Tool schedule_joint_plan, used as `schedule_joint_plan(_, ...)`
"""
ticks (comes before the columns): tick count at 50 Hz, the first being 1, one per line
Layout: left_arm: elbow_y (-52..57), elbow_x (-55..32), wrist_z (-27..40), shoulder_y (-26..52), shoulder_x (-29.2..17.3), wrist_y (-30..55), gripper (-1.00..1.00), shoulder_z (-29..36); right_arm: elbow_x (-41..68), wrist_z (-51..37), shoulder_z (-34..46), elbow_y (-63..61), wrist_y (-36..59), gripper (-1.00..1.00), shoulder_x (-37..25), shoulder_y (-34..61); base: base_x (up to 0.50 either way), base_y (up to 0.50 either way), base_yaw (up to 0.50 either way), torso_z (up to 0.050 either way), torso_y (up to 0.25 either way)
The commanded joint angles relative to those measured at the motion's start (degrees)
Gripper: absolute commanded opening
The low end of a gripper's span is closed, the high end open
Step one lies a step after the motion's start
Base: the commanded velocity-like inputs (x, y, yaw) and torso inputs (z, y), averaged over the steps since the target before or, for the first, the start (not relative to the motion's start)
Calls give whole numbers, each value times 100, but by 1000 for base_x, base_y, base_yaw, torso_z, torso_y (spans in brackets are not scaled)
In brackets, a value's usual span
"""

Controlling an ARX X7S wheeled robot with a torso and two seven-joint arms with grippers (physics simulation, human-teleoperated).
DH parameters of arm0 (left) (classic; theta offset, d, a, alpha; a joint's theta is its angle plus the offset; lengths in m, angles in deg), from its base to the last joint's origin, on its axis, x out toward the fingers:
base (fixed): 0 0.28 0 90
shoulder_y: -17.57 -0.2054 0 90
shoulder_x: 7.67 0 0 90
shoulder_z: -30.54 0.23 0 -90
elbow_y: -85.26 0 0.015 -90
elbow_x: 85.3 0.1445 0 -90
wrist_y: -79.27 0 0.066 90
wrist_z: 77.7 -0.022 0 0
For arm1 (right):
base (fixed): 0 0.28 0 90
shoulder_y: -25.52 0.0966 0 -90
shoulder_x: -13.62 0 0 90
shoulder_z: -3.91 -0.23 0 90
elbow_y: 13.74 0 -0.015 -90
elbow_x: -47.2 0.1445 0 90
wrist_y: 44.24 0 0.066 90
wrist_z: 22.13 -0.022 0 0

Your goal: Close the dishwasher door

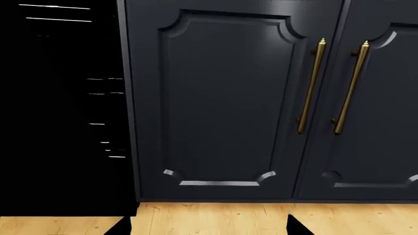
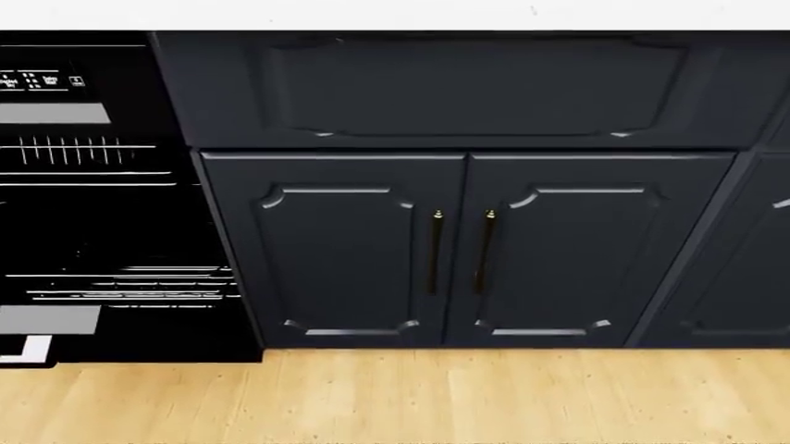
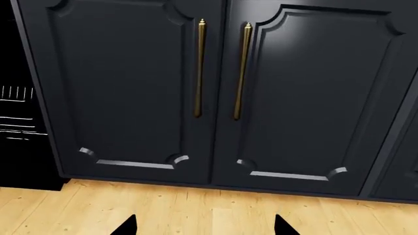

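Head view, far left: dishwasher (image 2: 99, 194) stands shut, black front w/ wire racks (image 2: 117, 282) showing through and control strip (image 2: 37, 81) up top. Its dishwasher door (image 2: 50, 321) is upright, flush with the cabinets, the wood floor (image 2: 408, 398) clear in front. Right of it: 2 dark cabinet doors (image 2: 339, 250) w/ 2 brass bar handles (image 2: 435, 252), drawer front (image 2: 469, 88) above.

Left gripper (image 1: 209, 227): 2 black fingertips spread wide, holding nothing. Right gripper (image 3: 205, 226): same, tips apart, empty.
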Motion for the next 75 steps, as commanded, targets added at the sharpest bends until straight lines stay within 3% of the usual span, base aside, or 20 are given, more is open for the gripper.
schedule_joint_plan(1,-4,9,6,1,0,0,100,-3,2,26,-24,2,0,100,7,-2,0,0,0,-50,0)
schedule_joint_plan(75,-3,-1,-4,1,0,0,100,-2,0,162,-162,-3,0,100,41,-19,0,0,0,-50,0)
